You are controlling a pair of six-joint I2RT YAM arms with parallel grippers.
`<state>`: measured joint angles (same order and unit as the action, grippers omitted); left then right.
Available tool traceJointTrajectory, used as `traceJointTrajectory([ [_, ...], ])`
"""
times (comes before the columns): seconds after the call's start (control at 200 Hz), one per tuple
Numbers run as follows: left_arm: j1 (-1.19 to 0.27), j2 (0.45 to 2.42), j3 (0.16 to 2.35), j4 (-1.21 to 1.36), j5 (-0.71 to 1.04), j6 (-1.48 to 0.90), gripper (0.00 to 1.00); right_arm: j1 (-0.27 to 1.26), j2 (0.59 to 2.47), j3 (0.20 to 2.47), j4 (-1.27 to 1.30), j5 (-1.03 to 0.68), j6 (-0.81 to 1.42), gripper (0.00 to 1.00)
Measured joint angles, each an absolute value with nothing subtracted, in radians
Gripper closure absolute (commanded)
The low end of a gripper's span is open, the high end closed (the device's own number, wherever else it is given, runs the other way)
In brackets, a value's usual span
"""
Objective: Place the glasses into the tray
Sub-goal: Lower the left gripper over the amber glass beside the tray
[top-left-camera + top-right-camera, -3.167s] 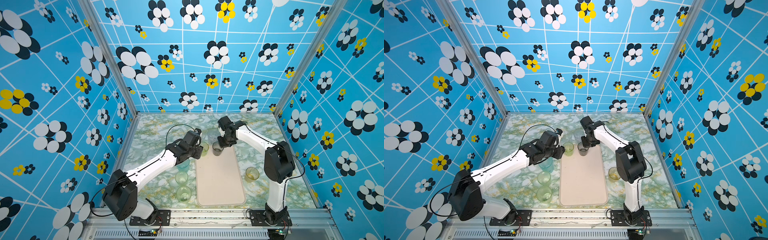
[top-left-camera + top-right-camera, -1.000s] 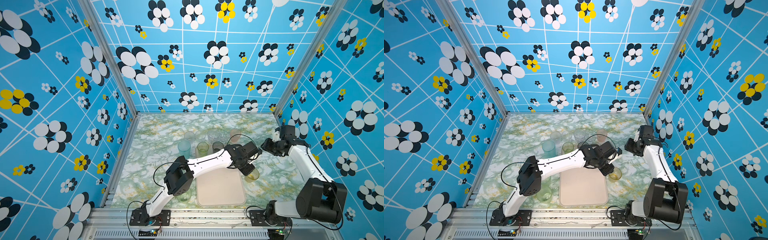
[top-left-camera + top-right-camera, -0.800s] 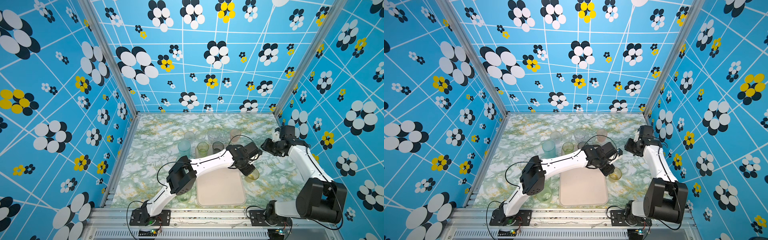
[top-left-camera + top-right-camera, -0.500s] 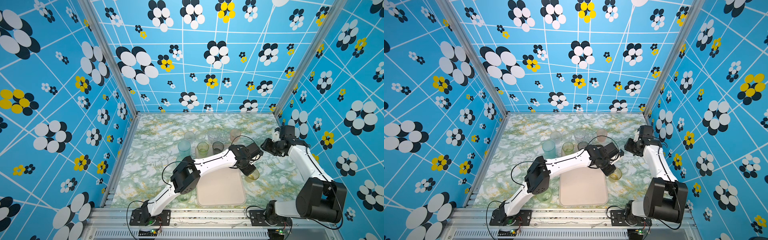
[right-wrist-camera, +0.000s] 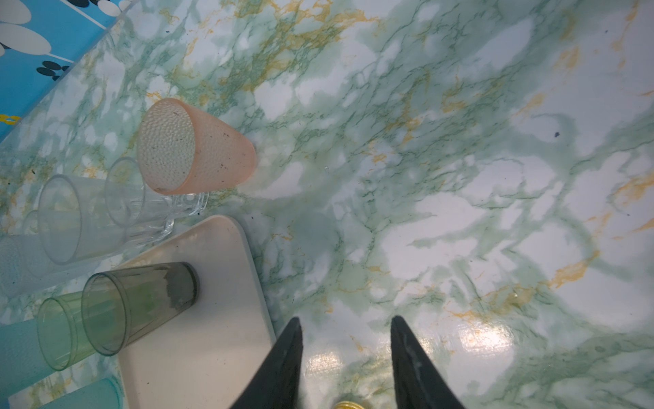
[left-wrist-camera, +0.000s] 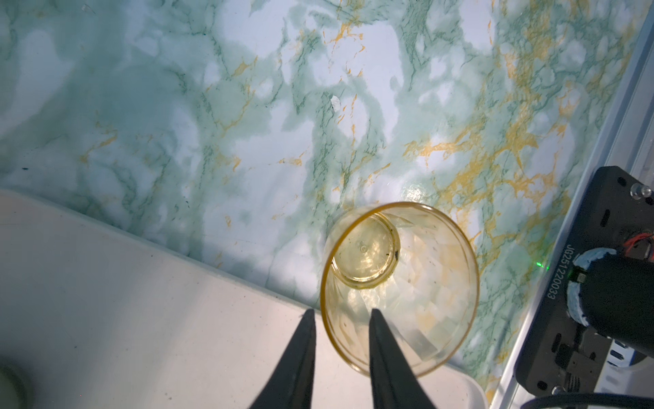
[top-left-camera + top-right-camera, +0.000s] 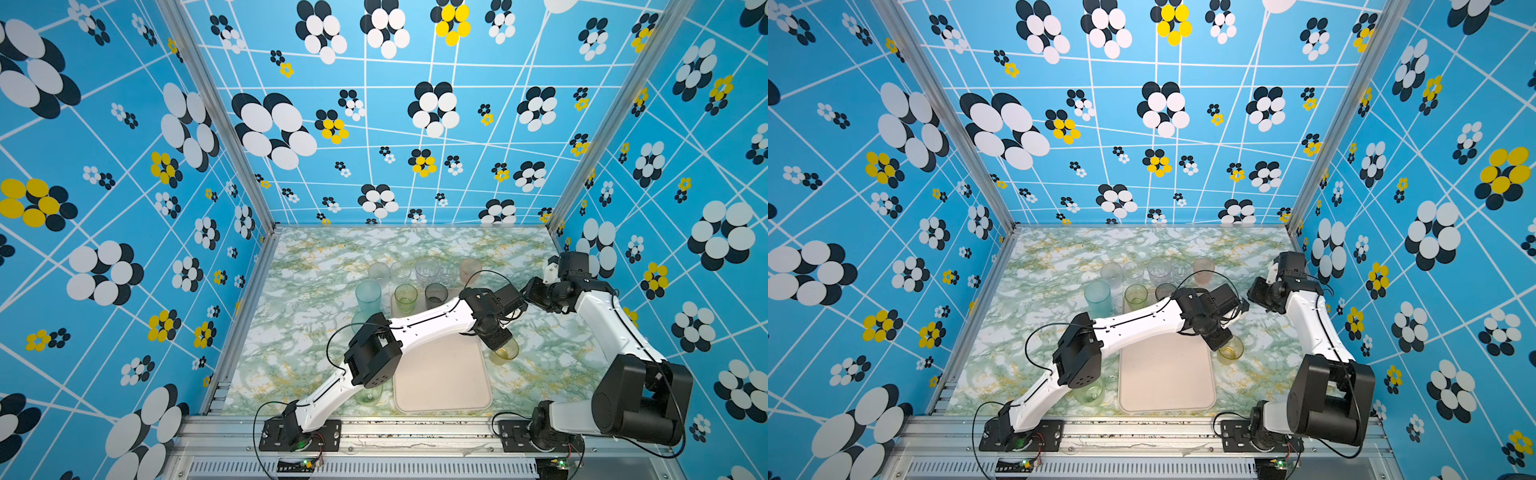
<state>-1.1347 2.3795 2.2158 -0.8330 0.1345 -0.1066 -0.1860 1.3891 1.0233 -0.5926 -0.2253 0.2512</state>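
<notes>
**Left jaws astride amber glass rim**

The left gripper (image 6: 341, 313) sat at the amber glass (image 6: 417, 294). The glass stood upright on the marble table (image 7: 316, 291), just beside the right edge of the tray (image 7: 440, 382). One finger was inside the rim and one outside. The jaws were narrowly apart and the wall was not visibly pinched. The right gripper (image 5: 346, 320) hung over the table, jaws apart, empty. The grey glass (image 5: 141, 304) stood on the tray's far end. The pink glass (image 5: 198, 148) and the clear glasses (image 5: 81, 216) stood on the table beyond.

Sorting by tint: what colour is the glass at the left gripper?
The glass is amber; left wrist view.
</notes>
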Motion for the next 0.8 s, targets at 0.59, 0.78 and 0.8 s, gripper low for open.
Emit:
traceJointTrajectory([
  [0.59, -1.135, 2.415, 2.253, -0.862, 0.091, -0.09, 0.9, -0.186, 1.39, 1.005, -0.573, -0.247, 0.251, 0.57],
  [0.78, -1.135, 2.414, 2.257, -0.862, 0.067, -0.081, 0.93, -0.186, 1.39, 1.005, -0.567, -0.25, 0.25, 0.58],
  [0.8, -1.135, 2.414, 2.258, -0.862, 0.064, -0.08, 0.93, -0.186, 1.39, 1.005, -0.567, -0.25, 0.25, 0.58],
])
